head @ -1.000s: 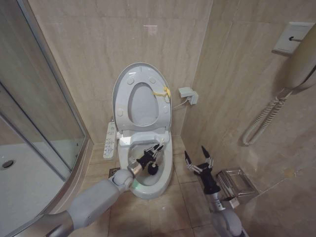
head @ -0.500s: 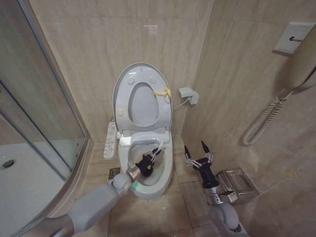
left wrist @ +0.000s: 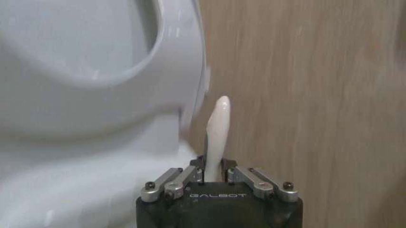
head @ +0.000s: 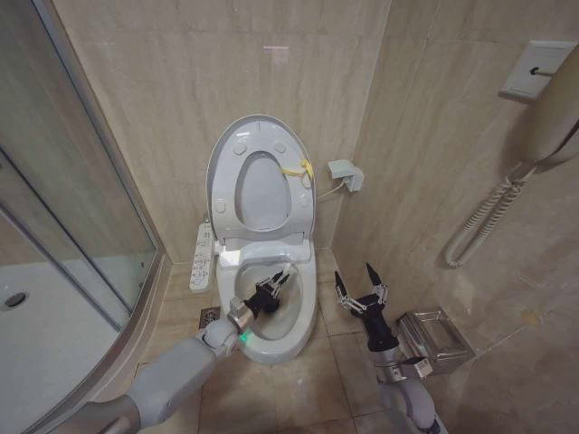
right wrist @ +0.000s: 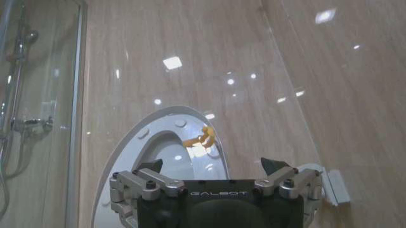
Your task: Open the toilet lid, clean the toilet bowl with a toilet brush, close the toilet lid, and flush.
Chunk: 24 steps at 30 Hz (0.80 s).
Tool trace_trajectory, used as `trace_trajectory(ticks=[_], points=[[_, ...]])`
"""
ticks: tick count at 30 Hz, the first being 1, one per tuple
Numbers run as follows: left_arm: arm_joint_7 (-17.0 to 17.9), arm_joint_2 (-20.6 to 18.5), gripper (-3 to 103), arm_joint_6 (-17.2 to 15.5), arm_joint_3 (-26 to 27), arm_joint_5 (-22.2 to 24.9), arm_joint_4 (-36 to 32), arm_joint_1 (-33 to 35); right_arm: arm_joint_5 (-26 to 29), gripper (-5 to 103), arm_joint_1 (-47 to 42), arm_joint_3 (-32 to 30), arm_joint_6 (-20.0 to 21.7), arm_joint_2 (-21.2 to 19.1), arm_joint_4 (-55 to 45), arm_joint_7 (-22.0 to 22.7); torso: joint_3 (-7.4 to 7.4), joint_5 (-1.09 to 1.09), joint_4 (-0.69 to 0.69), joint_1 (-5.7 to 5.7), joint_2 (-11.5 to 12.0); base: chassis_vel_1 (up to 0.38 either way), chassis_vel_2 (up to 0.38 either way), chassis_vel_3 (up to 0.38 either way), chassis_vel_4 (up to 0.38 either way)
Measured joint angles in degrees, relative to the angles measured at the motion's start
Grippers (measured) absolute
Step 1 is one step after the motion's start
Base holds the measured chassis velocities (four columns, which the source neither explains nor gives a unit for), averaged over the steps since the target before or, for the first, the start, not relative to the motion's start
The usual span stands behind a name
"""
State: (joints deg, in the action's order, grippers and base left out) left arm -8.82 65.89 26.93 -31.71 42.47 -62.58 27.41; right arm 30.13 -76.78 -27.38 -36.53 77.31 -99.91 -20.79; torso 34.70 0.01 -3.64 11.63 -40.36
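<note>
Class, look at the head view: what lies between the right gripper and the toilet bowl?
Only bare tiled floor separates the right gripper, fingers open, from the toilet bowl in the head view.

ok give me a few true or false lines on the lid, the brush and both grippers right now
1. The toilet lid stands raised against the wall. True.
2. The left gripper hangs empty beside the bowl. False: it is over the toilet bowl, its jaws shut on the toilet brush handle.
3. The right gripper has its jaws open. True.
4. The right gripper holds the lid. False: it is apart from the toilet, above the floor at the bowl's right.
</note>
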Motion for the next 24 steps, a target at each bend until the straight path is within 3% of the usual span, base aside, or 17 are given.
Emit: trace_trajectory(ticks=[1,5,11,14,19,24], points=[[-0.1,1.1,17,0.1,0.3,1.4,-1.1,-2.0,-0.2,100,-0.1,0.0,0.0,0.4,0.2,0.0,0.00,-0.01,-0.06,0.00,0.0,0.000,0.000,0.000,0.000],[-0.4,2.5,17,0.5,0.6,2.6,-0.6,-4.0,-0.3,100,0.1,-0.1,-0.1,0.7,0.8,-0.1,0.00,0.00,-0.09,0.00,0.0,0.000,0.000,0.000,0.000],[-1.3,1.4,16,0.8,-2.3,2.8,3.7,-4.4,0.0,100,1.1,-0.4,-0.1,1.2,2.1,-0.1,0.00,-0.01,0.04,0.00,0.0,0.000,0.000,0.000,0.000],[-1.3,1.4,16,0.8,-3.4,3.0,3.7,-5.4,0.4,100,1.5,-0.5,-0.1,1.2,2.6,0.0,0.00,-0.02,0.03,0.00,0.0,0.000,0.000,0.000,0.000],[-1.2,4.4,16,1.4,-2.4,4.6,3.2,-8.6,0.7,100,1.1,-0.7,-0.1,1.0,2.5,0.1,-0.01,0.00,-0.08,0.00,0.0,0.000,0.000,0.000,0.000],[-1.3,6.6,16,1.5,-1.3,4.8,5.7,-8.2,1.4,100,0.5,-0.7,-0.1,0.0,1.9,0.0,-0.01,0.00,-0.05,0.01,0.0,0.000,0.000,0.000,0.000]])
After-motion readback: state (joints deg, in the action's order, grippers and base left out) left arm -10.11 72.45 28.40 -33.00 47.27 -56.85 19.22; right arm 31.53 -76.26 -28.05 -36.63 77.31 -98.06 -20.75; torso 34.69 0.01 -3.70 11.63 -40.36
